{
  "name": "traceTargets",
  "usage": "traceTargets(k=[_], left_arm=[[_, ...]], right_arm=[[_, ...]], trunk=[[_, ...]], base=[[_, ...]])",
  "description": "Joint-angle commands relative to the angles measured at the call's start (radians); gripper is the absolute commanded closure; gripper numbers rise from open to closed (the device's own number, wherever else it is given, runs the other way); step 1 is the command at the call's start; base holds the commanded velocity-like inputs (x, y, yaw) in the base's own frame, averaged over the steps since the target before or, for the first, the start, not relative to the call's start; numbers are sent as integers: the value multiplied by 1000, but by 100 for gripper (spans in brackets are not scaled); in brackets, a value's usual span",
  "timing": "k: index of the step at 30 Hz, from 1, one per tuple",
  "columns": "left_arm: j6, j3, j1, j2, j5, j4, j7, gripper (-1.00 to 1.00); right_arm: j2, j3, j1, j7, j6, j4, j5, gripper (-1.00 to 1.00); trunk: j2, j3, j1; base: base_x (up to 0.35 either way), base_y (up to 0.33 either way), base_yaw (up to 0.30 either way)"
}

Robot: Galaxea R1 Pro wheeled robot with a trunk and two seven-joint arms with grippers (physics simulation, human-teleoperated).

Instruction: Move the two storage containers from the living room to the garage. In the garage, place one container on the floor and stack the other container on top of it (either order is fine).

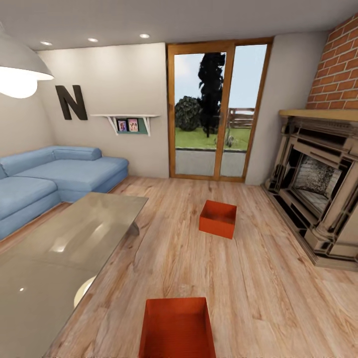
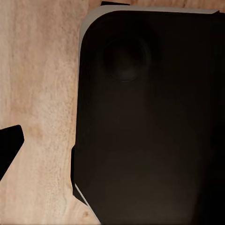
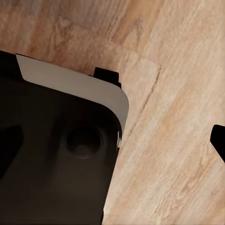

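Two red-orange storage containers stand open-topped on the light wood-plank floor of the living room. The near container (image 1: 177, 328) lies right in front of me at the picture's lower edge. The far container (image 1: 218, 219) sits further on, between the glass coffee table and the fireplace. In the left wrist view my left gripper (image 2: 112, 150) hangs over my dark base, with one fingertip (image 2: 9, 146) at the edge and nothing held. The right gripper (image 3: 112, 145) shows both fingertips (image 3: 218, 140) far apart, with nothing between them. Both grippers are far from the containers.
A glass coffee table (image 1: 59, 258) fills the left foreground, with a blue sofa (image 1: 54, 179) behind it. A brick fireplace (image 1: 318, 189) lines the right side. Wood-framed glass garden doors (image 1: 216, 109) stand at the back. Open wood floor runs between table and fireplace.
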Motion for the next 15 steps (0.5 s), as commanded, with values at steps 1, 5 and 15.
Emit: traceTargets(k=[1, 5, 15], left_arm=[[-2, 0, 0, 0, 10, 0, 0, -100], [-2, 0, 0, 0, 10, 0, 0, -100], [-2, 0, 0, 0, 10, 0, 0, -100]], right_arm=[[1, 8, -1, 0, -6, 3, -9, -100], [1, 9, -1, 0, -6, 3, -9, -100], [1, 9, -1, 0, -6, 3, -9, -100]], trunk=[[0, -2, 0], [0, -9, 0], [0, -24, 0]], base=[[0, 0, 0], [0, 0, 0], [0, 0, 0]])
